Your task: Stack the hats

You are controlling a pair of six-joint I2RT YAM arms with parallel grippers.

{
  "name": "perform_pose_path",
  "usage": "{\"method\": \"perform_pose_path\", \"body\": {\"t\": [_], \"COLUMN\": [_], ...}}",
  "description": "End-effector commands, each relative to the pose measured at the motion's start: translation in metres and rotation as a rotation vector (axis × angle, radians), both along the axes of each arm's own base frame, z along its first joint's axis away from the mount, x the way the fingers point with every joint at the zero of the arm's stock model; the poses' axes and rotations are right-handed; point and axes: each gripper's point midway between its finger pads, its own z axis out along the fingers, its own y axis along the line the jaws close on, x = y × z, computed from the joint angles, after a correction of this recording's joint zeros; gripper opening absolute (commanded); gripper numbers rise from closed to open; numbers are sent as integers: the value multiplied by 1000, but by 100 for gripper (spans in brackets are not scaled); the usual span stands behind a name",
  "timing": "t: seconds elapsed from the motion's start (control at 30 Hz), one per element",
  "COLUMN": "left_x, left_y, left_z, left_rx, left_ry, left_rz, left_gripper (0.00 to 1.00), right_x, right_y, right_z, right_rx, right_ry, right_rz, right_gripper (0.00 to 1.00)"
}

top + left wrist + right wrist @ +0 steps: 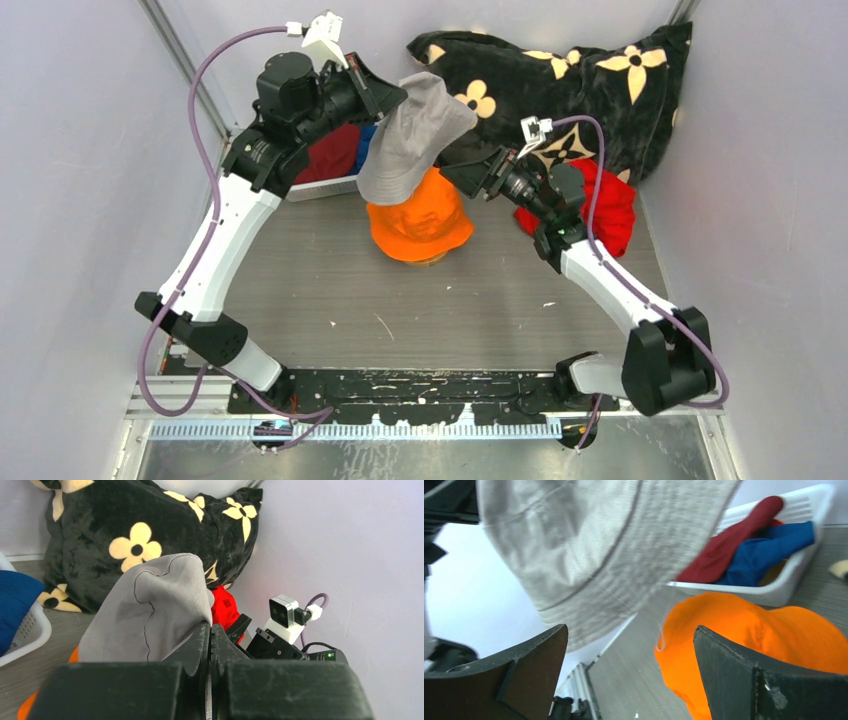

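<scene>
The orange hat point(420, 228) sits on the stand at the table's middle back. My left gripper point(392, 95) is shut on the brim of the grey hat point(415, 135), which hangs in the air over the orange hat's back. In the left wrist view the grey hat point(150, 611) drapes from my pinched fingertips point(209, 630). My right gripper point(468, 175) is open and empty, just right of both hats; its view shows the grey hat point(594, 545) above and the orange hat point(744, 645) below. A bright red hat point(612, 212) lies at the right. Dark red point(729, 550) and blue point(769, 550) hats lie in the basket.
A white basket point(325, 187) stands at the back left, behind my left arm. A black cushion with cream flowers point(570, 80) fills the back right corner. Walls close in on both sides and behind.
</scene>
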Motion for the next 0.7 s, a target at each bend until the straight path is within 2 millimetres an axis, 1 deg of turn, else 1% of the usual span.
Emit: {"method": "perform_pose_path", "body": {"t": [0.0, 0.03, 0.3, 0.43, 0.5, 0.67], "left_x": [4, 6, 17, 19, 19, 20], "left_y": [0, 0, -4, -5, -6, -5], "left_z": [23, 22, 20, 20, 21, 16], "left_rx": [-13, -10, 6, 6, 6, 21], "left_ry": [-75, -74, -74, -76, -77, -69], "left_rz": [16, 21, 29, 28, 27, 31], "left_gripper": [0, 0, 0, 0, 0, 0], "right_x": [-19, -17, 20, 34, 38, 40], "right_y": [12, 13, 24, 28, 30, 32], "right_z": [49, 52, 39, 32, 32, 41], "right_rx": [165, 178, 241, 264, 276, 324], "right_ry": [-143, -149, -111, -92, -93, -110], "right_rz": [175, 180, 211, 224, 230, 272], "right_gripper": [100, 100, 100, 100, 100, 100]}}
